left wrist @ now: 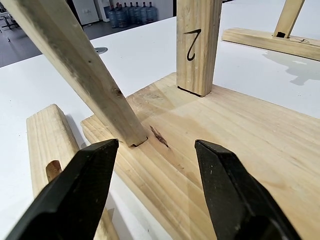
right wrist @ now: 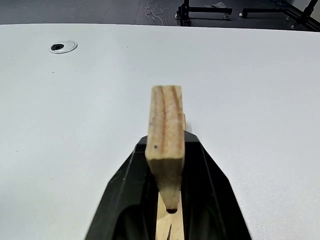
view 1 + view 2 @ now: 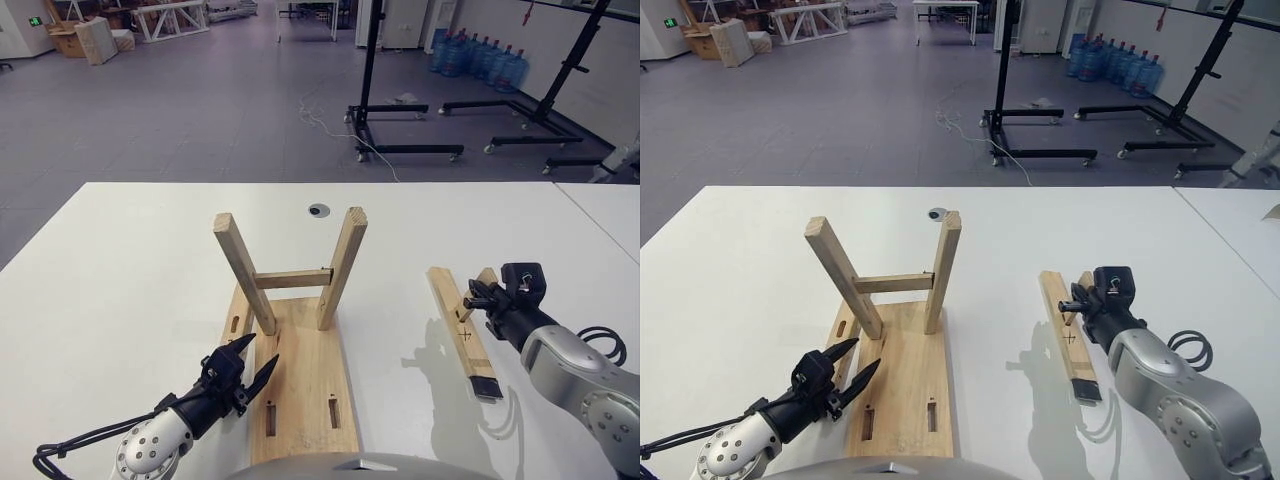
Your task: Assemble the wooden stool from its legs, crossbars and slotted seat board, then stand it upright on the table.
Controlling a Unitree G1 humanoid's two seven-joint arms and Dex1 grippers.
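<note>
Pale wood stool parts on a white surface (image 3: 120, 260). I have the left pincer (image 3: 262, 350) released, fingers spread above the left edge of the seat board (image 3: 305, 390), lower centre. Two legs (image 3: 243, 270) stand in the board, joined by a crossbar (image 3: 292, 279). Right pincer (image 3: 478, 297), centre right, is clenched on a short bar (image 3: 486, 277) fixed to a third leg (image 3: 458, 325) lying flat. A fourth leg (image 3: 238, 315) lies just beside the board's left edge.

Bright, even overhead light. White bench (image 3: 120, 260) slightly glary; soft shadows lie just left of right gripper (image 3: 472, 298).
</note>
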